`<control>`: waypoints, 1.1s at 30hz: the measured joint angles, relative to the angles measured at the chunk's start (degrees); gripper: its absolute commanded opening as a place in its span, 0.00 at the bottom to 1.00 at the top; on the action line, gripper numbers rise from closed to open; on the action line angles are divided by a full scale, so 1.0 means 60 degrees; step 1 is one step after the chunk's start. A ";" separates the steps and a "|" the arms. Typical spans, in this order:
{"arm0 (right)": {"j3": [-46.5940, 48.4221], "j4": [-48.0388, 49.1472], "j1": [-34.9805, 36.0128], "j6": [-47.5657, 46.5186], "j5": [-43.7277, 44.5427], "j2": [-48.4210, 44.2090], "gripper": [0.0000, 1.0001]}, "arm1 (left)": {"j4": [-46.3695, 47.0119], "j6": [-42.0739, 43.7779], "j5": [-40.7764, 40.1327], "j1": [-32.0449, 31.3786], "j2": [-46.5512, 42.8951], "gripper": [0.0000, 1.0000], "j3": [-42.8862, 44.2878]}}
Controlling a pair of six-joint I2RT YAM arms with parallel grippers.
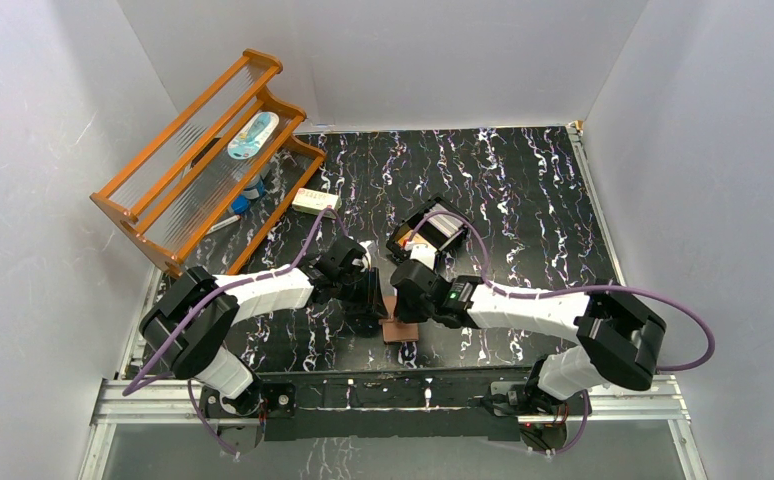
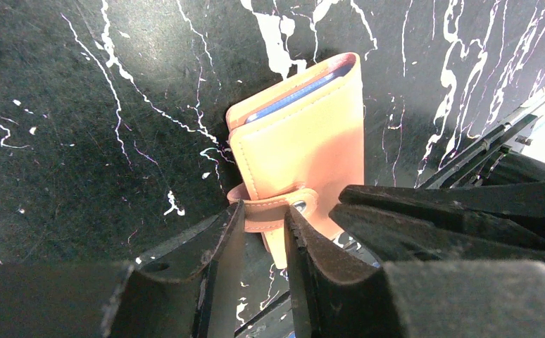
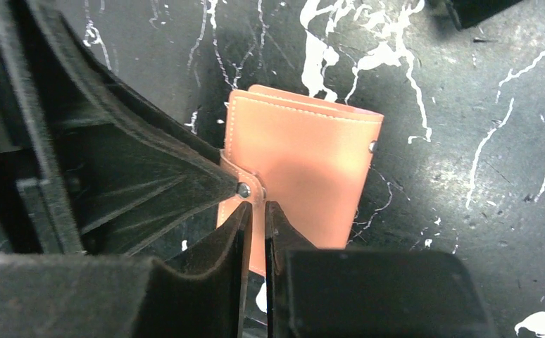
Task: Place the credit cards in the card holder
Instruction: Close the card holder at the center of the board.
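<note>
The card holder (image 1: 400, 330) is a salmon leather wallet lying closed on the table between both arms. It also shows in the left wrist view (image 2: 305, 141) and the right wrist view (image 3: 305, 169). My left gripper (image 2: 264, 224) is shut on its snap tab (image 2: 273, 210), one fingertip at each end of the tab. My right gripper (image 3: 255, 211) is shut with a thin gap, its tips on the cover just below the snap (image 3: 243, 189). A blue edge (image 2: 294, 98) shows between the covers. The credit cards (image 1: 418, 243) sit in the black slotted tray (image 1: 431, 228), mostly hidden.
An orange wooden rack (image 1: 203, 160) stands at the back left with a pale blue object on it. A small white-and-red box (image 1: 315, 200) lies in front of the rack. The black tray is just behind my right wrist. The metal frame rail (image 1: 393, 395) runs along the near edge.
</note>
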 measured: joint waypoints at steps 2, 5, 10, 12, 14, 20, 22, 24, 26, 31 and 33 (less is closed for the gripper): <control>-0.0015 0.0160 -0.0018 0.0036 -0.0062 -0.0091 0.23 | 0.0000 0.0000 -0.0015 -0.0011 0.0000 0.26 0.0000; -0.0106 0.0506 -0.0095 0.0135 -0.0240 -0.0153 0.24 | 0.0000 0.0000 -0.0047 -0.0029 0.0000 0.26 0.0000; -0.0288 0.0776 -0.0248 0.0244 -0.0470 -0.0149 0.27 | 0.0000 -0.0004 -0.0091 -0.0044 0.0000 0.26 0.0000; -0.0350 0.0834 -0.0295 0.0273 -0.0535 -0.0135 0.27 | 0.0000 -0.0004 -0.0091 -0.0044 0.0000 0.26 -0.0004; -0.0375 0.0867 -0.0321 0.0324 -0.0601 -0.0069 0.28 | 0.0004 -0.0007 -0.0098 -0.0044 0.0000 0.26 -0.0007; -0.0459 0.1093 -0.0372 0.0459 -0.0845 0.0168 0.29 | 0.0011 -0.0004 -0.0120 -0.0044 0.0000 0.26 -0.0025; -0.0521 0.1155 -0.0372 0.0495 -0.0900 0.0204 0.29 | 0.0022 -0.0007 -0.0127 -0.0044 0.0000 0.26 -0.0044; -0.0521 0.1213 -0.0375 0.0525 -0.0943 0.0266 0.29 | 0.0036 -0.0007 -0.0138 -0.0044 0.0000 0.26 -0.0058; -0.0521 0.1228 -0.0379 0.0561 -0.0973 0.0295 0.28 | 0.0051 -0.0007 -0.0146 -0.0044 0.0000 0.26 -0.0069; -0.0535 0.1290 -0.0430 0.0645 -0.1038 0.0313 0.22 | 0.0076 -0.0007 -0.0149 -0.0044 0.0000 0.26 -0.0087; -0.0535 0.1322 -0.0441 0.0659 -0.1038 0.0350 0.18 | 0.0084 -0.0007 -0.0149 -0.0044 0.0000 0.26 -0.0095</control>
